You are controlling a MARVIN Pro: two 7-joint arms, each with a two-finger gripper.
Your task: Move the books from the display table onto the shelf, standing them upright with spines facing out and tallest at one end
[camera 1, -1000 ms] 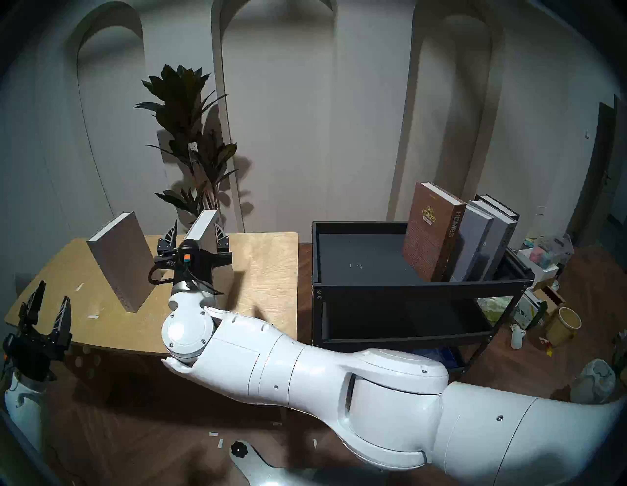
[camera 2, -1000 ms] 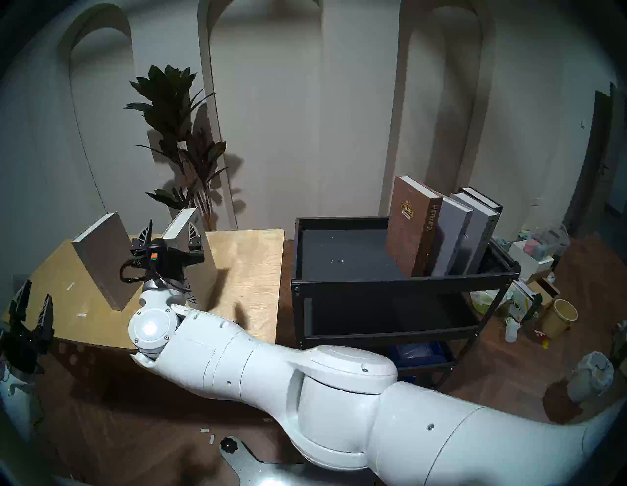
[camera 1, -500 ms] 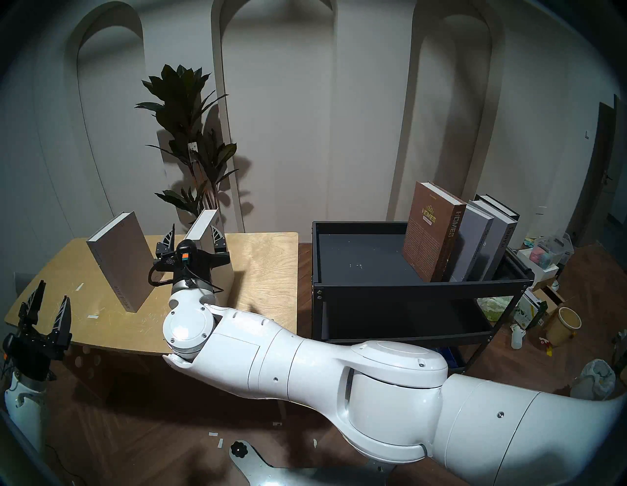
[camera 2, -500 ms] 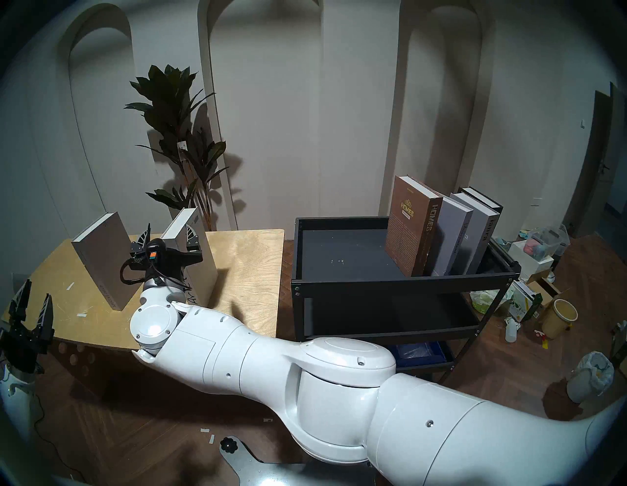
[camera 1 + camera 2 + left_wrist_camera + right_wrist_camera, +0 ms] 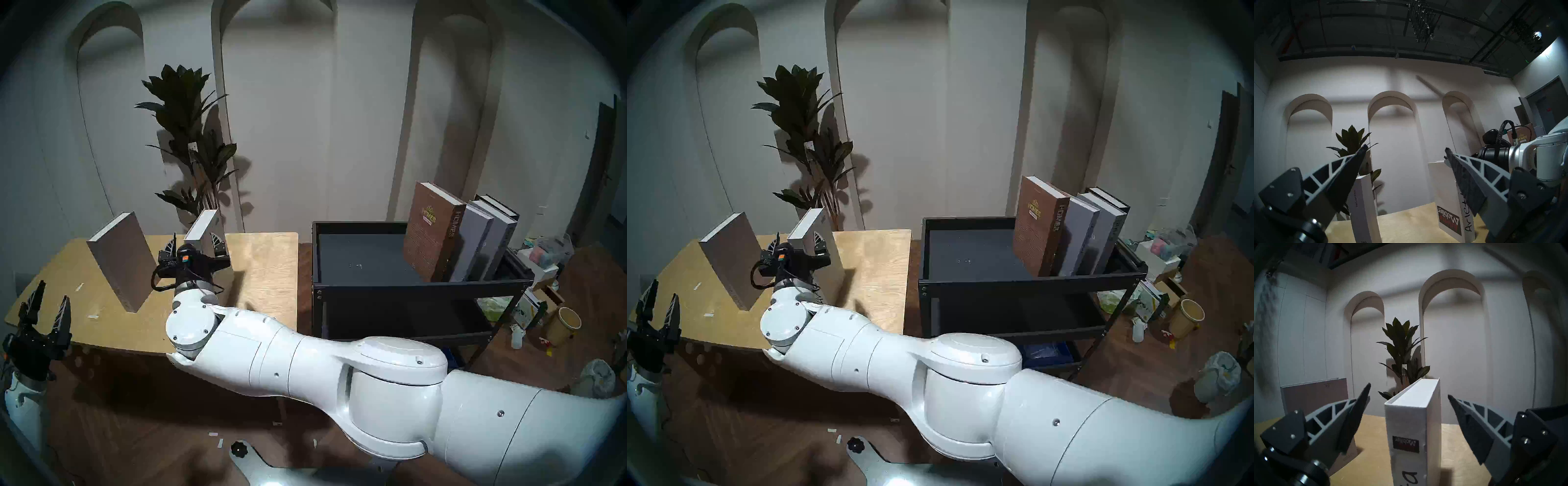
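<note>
Your right end effector is spread wide, fingers flanking the upright white "Arletta" book on the surface, not touching it. Grey book stands just left of it. Left end effector hangs apart at the surface's near-left edge. Four books stand on the black shelf.

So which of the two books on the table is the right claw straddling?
The white book, between the open right claw; the grey book stands apart, further left.
</note>
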